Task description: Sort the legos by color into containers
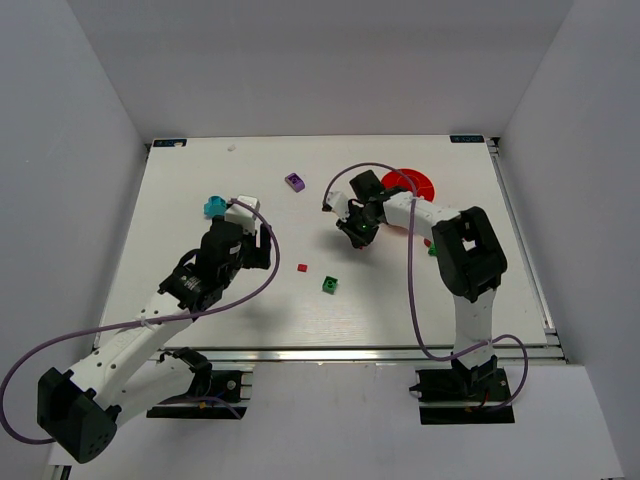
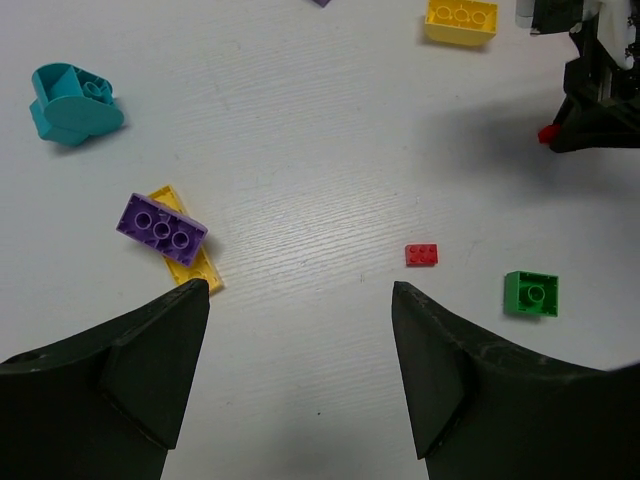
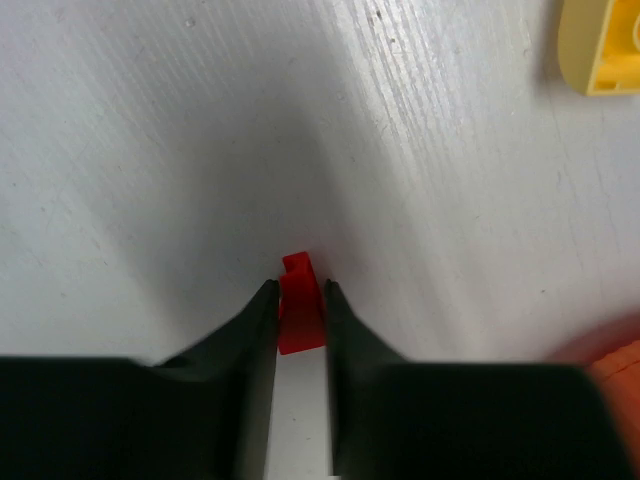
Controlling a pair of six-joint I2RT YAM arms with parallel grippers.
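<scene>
Our right gripper (image 3: 298, 290) is pinching a small red lego (image 3: 297, 268) close to the desk (image 3: 150, 150). It is beside the red plate (image 1: 425, 185), which stands by the far edge toward the right corner. Our left gripper (image 2: 295, 300) is spread wide over the left half, and we see a purple lego (image 2: 162, 224) and a green lego (image 2: 531, 293) lying before it.
</scene>
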